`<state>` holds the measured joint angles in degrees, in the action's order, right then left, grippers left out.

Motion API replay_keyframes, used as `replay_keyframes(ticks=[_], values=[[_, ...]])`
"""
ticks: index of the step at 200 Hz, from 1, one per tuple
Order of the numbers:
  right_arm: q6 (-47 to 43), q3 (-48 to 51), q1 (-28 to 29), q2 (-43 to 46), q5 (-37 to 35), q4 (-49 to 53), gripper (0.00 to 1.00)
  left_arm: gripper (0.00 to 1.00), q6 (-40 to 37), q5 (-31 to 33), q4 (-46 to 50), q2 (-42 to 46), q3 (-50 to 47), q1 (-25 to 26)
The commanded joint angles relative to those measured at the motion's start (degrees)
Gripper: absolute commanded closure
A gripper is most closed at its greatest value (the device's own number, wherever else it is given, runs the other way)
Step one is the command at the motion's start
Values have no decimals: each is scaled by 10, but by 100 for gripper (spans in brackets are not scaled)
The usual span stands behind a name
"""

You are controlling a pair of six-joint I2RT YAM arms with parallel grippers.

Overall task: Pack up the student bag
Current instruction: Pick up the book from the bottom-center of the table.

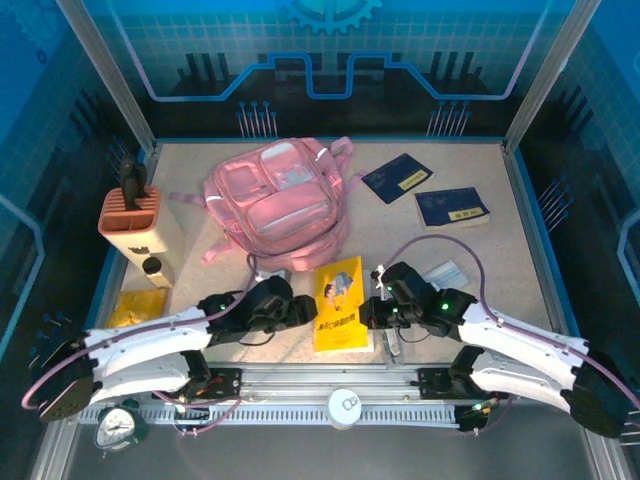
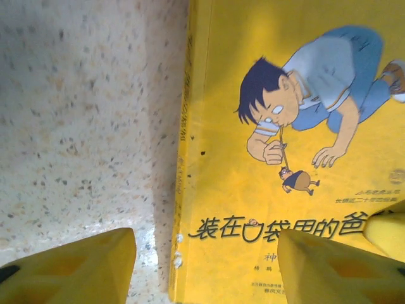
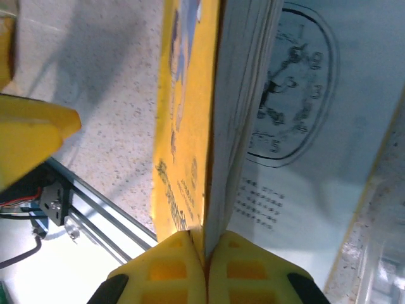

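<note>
From above: can see the student bag (image 1: 280, 200) lying toward the back of the table (image 1: 480, 260), apart from the yellow book (image 1: 340, 300) flanked by left tool (image 1: 300, 310) and right tool (image 1: 372, 312). At the left wrist: spread wide astride the book's spine edge. At the right wrist: pinched tight on the book's cover edge.

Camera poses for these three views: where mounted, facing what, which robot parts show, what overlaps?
Top external: above and behind the bases, looking down on the table; left arm and right arm show, plus student bag and yellow book.
Left wrist: on the left wrist, facing down at the book's cover; left fingers apart at bottom.
Right wrist: on the right wrist, facing along the book's pages; right fingers shut on them.
Shared: all three see the yellow book.
</note>
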<state>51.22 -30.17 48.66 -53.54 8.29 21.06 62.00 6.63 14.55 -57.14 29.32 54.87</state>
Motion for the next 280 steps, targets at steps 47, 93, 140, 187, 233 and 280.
replay_keyframes(ticks=[47,93,140,187,233,280], values=[[-51,-111,-102,70,110,42,100,26,-102,-105,30,61,82,-123],[-54,-185,-151,36,177,21,100,20,-103,-215,-84,30,93,-211],[-49,-233,-181,-8,218,-16,100,17,-84,-299,-220,-9,75,-257],[-9,-207,-208,-36,254,-96,100,30,-50,-345,-351,-47,67,-268],[-16,-205,-229,-52,272,-109,100,48,-21,-359,-406,-67,57,-269],[-28,-183,-252,-71,292,-114,100,75,-15,-358,-413,-72,65,-270]])
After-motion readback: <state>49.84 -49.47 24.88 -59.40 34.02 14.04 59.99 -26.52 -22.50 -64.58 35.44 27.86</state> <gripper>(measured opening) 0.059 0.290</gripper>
